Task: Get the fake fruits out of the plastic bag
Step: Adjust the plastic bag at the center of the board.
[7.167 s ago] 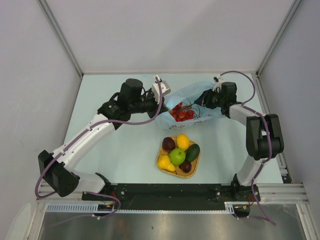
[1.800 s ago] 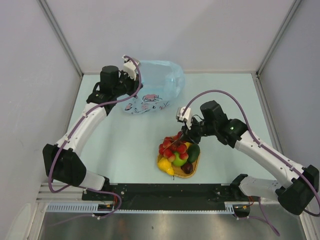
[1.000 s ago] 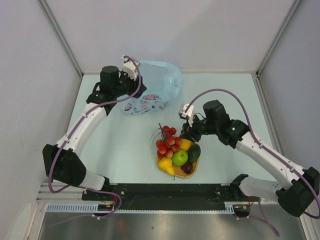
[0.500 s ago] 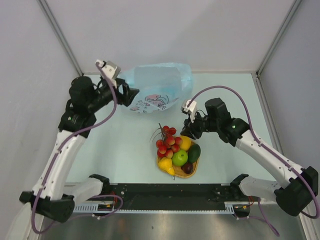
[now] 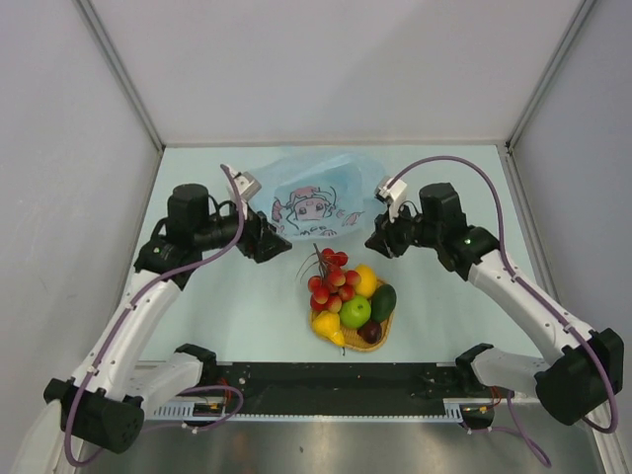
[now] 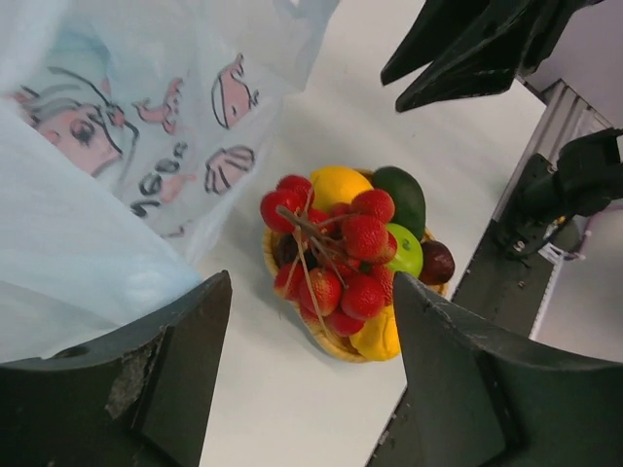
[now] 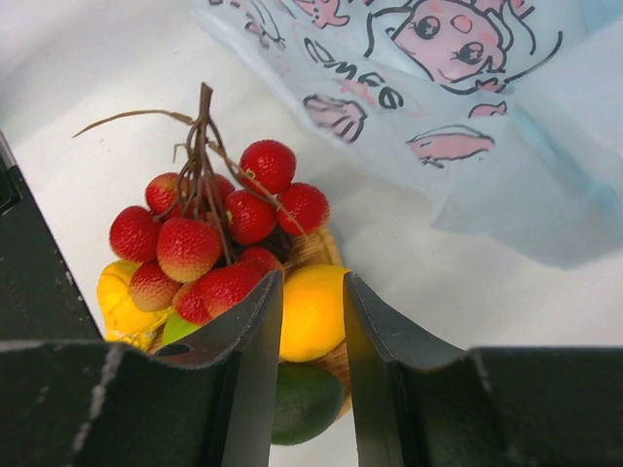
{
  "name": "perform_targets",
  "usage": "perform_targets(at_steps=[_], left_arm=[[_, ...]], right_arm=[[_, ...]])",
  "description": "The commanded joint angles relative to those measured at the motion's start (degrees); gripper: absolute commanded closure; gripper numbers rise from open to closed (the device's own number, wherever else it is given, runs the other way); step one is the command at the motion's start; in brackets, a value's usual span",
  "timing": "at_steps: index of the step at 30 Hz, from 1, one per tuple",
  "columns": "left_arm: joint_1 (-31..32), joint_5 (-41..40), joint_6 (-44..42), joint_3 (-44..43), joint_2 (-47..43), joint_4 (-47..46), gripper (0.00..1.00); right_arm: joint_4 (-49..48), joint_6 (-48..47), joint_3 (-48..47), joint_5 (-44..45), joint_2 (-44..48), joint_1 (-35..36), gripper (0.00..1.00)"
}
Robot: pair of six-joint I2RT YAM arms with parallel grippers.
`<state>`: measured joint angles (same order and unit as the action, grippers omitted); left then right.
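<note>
1. Fruits [image 5: 351,304] sit heaped in a woven orange tray [image 5: 383,334] on the pale surface [image 5: 227,316], toward its near middle, all of them outside the bag.
2. On the pile, a bunch of red berries [image 5: 331,281] lies on the far left side, its brown stems pointing toward the bag.
3. Beside the berries are a yellow lemon [image 5: 364,283], a green apple [image 5: 354,311], a dark green avocado [image 5: 382,300], a dark plum [image 5: 368,331] and a yellow pear [image 5: 326,324].
4. Beyond the tray the pale blue bag [image 5: 316,193] lies crumpled on the surface, cartoon print facing up, with a strip of bare surface between it and the fruit.
5. At the bag's near left edge the left fingers [image 5: 276,247] are spread wide with nothing between them; whether they touch the plastic I cannot tell.
6. By the bag's near right edge, the right fingers [image 5: 373,244] stand only narrowly apart and pinch nothing; the lemon shows through the gap in the wrist view.
</note>
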<state>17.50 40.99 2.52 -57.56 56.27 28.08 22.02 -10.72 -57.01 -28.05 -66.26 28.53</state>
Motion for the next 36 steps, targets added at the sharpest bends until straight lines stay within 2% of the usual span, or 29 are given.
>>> perform_targets(at_steps=[1, 4, 7, 8, 10, 11, 12, 13, 15, 16, 19, 21, 25, 28, 30, 36], left_arm=[[0.17, -5.96, -6.11, -7.55, -0.03, 0.05, 0.31], [-0.27, -14.60, -14.62, -10.98, 3.65, -0.82, 0.48], [-2.64, -17.16, -18.68, -16.60, 9.00, -3.45, 0.59], [-4.30, -17.70, -19.13, -18.36, 10.34, -4.34, 0.69], [-7.63, -18.58, -20.01, -24.51, 13.41, -5.05, 0.74], [-8.87, -18.32, -19.84, -26.88, 16.21, -5.13, 0.89], [-10.10, -18.14, -19.40, -31.34, 17.72, -5.05, 0.96], [-12.11, -18.05, -17.66, -33.12, 18.78, -5.31, 0.98], [-13.10, -17.35, -16.24, -36.64, 19.84, -5.92, 0.79], [-13.19, -17.00, -14.93, -36.92, 19.58, -6.71, 0.59], [-13.10, -12.88, -10.88, -34.65, 16.51, -9.09, 0.42], [-12.58, -9.01, -9.82, -32.28, 14.23, -8.39, 0.39], [-11.78, -9.17, -11.58, -26.57, 10.18, -6.10, 0.37], [-11.70, -9.79, -11.93, -22.26, 6.84, -6.54, 0.36], [-11.78, -9.62, -11.40, -20.67, 5.52, -7.16, 0.35], [-11.35, -8.13, -8.07, -19.17, 7.44, -9.26, 0.35]], right_arm=[[-6.11, -0.52, -1.26, 2.12, -3.60, 0.03, 0.64], [-10.67, -1.06, -1.34, 4.93, -7.82, -0.67, 0.64], [-17.35, -1.32, -2.83, 6.52, -13.78, -2.60, 0.65], [-20.32, -0.54, -4.32, 7.22, -15.90, -3.13, 0.65], [-23.93, 0.96, -9.67, 7.57, -20.90, -4.27, 0.65], [-26.65, 1.23, -11.61, 7.14, -22.32, -4.36, 0.65], [-27.90, 0.79, -15.81, 6.96, -23.81, -4.28, 0.65], [-28.87, 0.53, -18.02, 7.39, -27.31, -3.75, 0.65], [-30.89, -0.17, -25.99, 10.29, -31.28, -3.40, 0.65], [-31.07, -0.44, -28.57, 11.52, -34.95, -3.48, 0.66], [-30.20, -4.56, -39.29, 18.53, -43.12, -5.06, 0.66], [-30.81, -5.53, -43.77, 21.27, -46.05, -6.90, 0.66], [-34.58, -9.40, -45.91, 27.08, -50.72, -13.57, 0.68], [-35.29, -9.67, -45.73, 27.44, -50.99, -18.66, 0.69], [-34.16, -8.62, -45.64, 24.65, -50.64, -21.05, 0.69], [-32.57, -10.72, -40.91, 24.88, -47.04, -25.28, 0.69]])
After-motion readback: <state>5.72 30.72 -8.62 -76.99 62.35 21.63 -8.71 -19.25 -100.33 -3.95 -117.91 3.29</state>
